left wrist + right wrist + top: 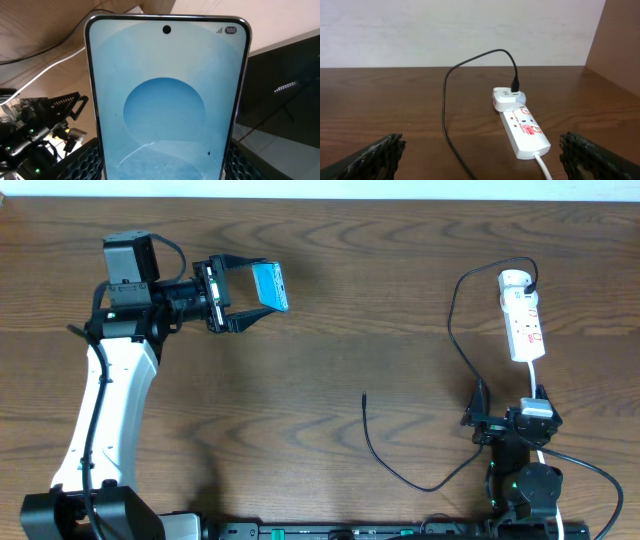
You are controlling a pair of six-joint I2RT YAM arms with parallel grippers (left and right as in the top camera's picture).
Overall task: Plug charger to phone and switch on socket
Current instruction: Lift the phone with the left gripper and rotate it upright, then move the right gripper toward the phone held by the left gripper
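The phone (270,285) sat between the fingers of the left tool (264,288), above the far left of the table (330,310). The socket (523,320) lay at the far right, just behind the right tool (510,412). The charger (452,320) ran from the socket's far end, looping left and forward, and its free tip lay on the table near the middle.

The phone (165,100) fills the view, blue screen outward; honeycomb pads (82,162) of the left gripper (162,172) flank its lower sides, a white cable (50,64) to its left
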